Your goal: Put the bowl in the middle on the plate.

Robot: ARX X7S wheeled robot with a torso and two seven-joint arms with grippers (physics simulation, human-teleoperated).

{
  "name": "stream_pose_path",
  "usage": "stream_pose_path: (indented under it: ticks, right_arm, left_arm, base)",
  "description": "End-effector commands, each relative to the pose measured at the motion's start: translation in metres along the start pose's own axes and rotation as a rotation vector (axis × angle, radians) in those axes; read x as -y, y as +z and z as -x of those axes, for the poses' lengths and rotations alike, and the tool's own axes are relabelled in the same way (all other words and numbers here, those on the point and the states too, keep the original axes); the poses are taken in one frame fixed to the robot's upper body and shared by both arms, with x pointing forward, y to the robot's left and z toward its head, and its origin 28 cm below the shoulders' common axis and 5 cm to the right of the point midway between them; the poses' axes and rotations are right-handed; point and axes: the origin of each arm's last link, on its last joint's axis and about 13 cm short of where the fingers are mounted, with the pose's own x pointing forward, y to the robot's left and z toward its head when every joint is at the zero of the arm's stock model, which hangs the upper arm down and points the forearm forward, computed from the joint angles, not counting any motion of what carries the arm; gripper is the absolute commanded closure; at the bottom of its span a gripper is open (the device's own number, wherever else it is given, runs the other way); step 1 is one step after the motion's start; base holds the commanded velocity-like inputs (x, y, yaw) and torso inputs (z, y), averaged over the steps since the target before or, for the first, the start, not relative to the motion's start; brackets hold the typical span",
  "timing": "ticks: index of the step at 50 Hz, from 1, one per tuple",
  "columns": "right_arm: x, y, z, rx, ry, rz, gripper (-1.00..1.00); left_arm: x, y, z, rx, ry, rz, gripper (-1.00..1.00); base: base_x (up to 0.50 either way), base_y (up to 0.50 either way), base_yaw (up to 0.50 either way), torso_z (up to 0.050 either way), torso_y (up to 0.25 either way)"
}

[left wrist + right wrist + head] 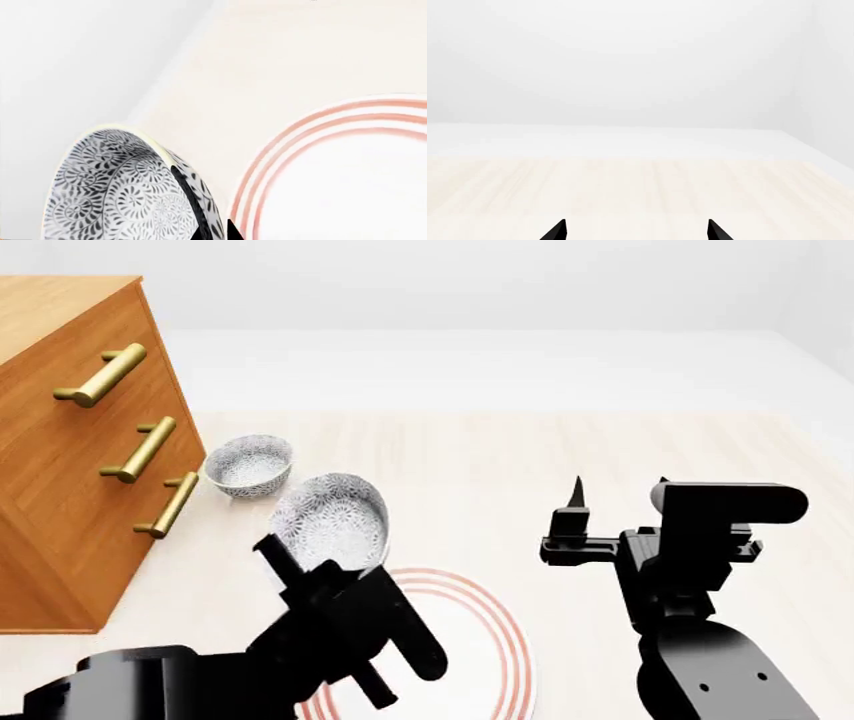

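Left claw grips bowl, tilted, at centre-left of head view; plate lies just below-right. Right claw released, idle.

You have no text, label, brand, number or sign to read in any view; the bowl, plate and drawers carry only patterns and plain surfaces.

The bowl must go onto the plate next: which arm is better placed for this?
Left. Its pincer holds the bowl by the rim, tilted, just beyond the plate. The right pincer is open and empty, off to the side, with only bare tabletop before it.
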Motion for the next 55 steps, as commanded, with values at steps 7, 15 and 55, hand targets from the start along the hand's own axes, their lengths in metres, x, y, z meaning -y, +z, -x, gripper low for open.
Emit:
stream_pose_path:
  ticks: [7, 15, 55]
  right_arm:
    - [0.001, 0.002, 0.001, 0.004, -0.001, -0.005, -1.00]
    - [0.000, 0.001, 0.001, 0.003, -0.001, -0.005, -1.00]
    - [0.000, 0.001, 0.000, 0.001, 0.001, 0.000, -1.00]
  left_arm:
    - [0.014, 0.006, 0.006, 0.010, -0.112, -0.138, 1.00]
    - [0.014, 0.006, 0.006, -0.007, -0.141, -0.200, 1.00]
    - [0.034, -0.012, -0.023, -0.061, -0.251, -0.259, 1.00]
  base:
    - [0.00, 0.00, 0.00, 0.000, 0.000]
    - [0.00, 0.00, 0.00, 0.000, 0.001]
    - [0.00, 0.00, 0.00, 0.000, 0.000]
